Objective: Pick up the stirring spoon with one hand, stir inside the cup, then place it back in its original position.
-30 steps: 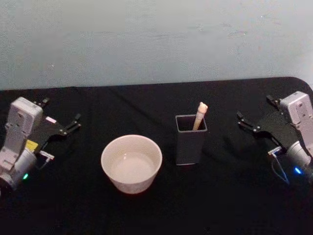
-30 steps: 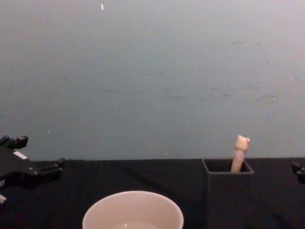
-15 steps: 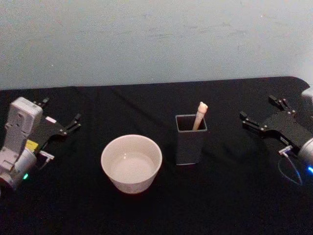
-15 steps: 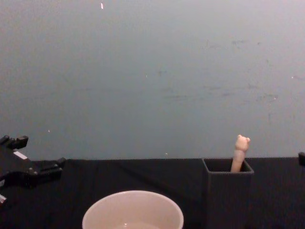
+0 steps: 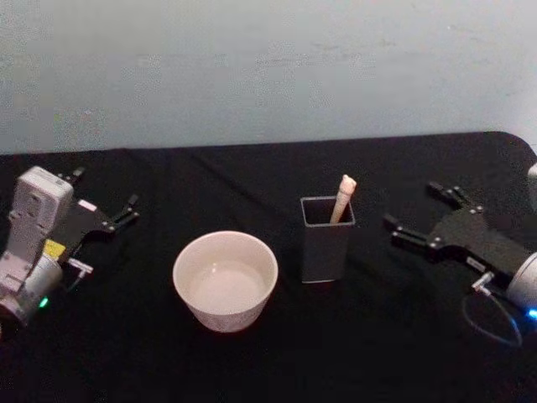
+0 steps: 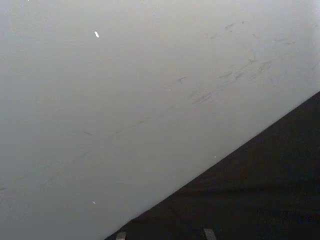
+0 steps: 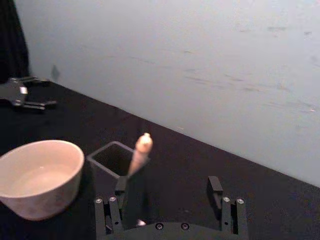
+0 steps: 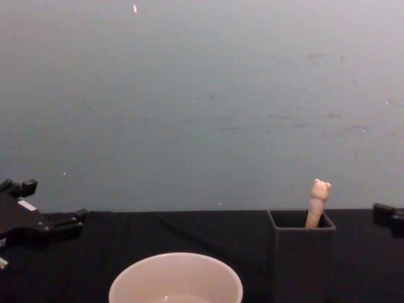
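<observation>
The stirring spoon [image 5: 342,197] stands in the dark grey square holder [image 5: 327,243], with its beige handle and small animal-head knob [image 8: 320,187] sticking out above the rim. The white cup [image 5: 225,281] sits to the left of the holder. My right gripper [image 5: 411,206] is open and empty, to the right of the holder and pointing toward it. In the right wrist view its fingers [image 7: 215,185] frame the spoon handle [image 7: 140,150] and the holder [image 7: 112,157] ahead, without touching them. My left gripper [image 5: 105,189] rests open at the far left.
A black cloth [image 5: 252,361] covers the table, and a pale wall [image 5: 268,67] stands behind its far edge. The cup [image 7: 40,175] appears to hold a little clear liquid. The left gripper [image 7: 22,95] shows far off in the right wrist view.
My right gripper has swung left toward the holder, and now points at the spoon. The left arm, cup, holder and spoon have not moved.
</observation>
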Controlling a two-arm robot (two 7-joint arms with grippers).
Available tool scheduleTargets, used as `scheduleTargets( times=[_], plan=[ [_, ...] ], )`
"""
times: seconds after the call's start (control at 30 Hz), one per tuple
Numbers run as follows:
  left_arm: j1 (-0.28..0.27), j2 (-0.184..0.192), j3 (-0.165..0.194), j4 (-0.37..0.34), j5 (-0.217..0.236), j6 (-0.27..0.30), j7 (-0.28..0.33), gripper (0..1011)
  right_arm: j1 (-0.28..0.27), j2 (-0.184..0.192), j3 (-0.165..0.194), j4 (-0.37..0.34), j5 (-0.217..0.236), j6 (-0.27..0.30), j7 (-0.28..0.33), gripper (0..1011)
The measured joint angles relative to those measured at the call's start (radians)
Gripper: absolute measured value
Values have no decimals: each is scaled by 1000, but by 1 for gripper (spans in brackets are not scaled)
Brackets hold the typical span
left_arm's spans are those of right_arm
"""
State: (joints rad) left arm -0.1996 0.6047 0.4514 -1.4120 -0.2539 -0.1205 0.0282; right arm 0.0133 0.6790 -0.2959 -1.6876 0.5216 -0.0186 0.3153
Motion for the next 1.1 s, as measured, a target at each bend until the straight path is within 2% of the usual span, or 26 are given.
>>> scheduleTargets(
  times=[0.17,0.4,0.77,1.1],
  plan=[
    [0,0,0,0,0,0,0,1001,5,-22,-10,-4,-1,3,22,1003],
    [0,0,0,0,0,0,0,1001,42,-70,-35,14,-8,32,50,1003],
    [0,0,0,0,0,0,0,1001,136,-165,-56,103,-39,88,57,1003],
    [0,0,0,0,0,0,0,1002,191,-217,-54,170,-56,121,55,1003]
  ],
)
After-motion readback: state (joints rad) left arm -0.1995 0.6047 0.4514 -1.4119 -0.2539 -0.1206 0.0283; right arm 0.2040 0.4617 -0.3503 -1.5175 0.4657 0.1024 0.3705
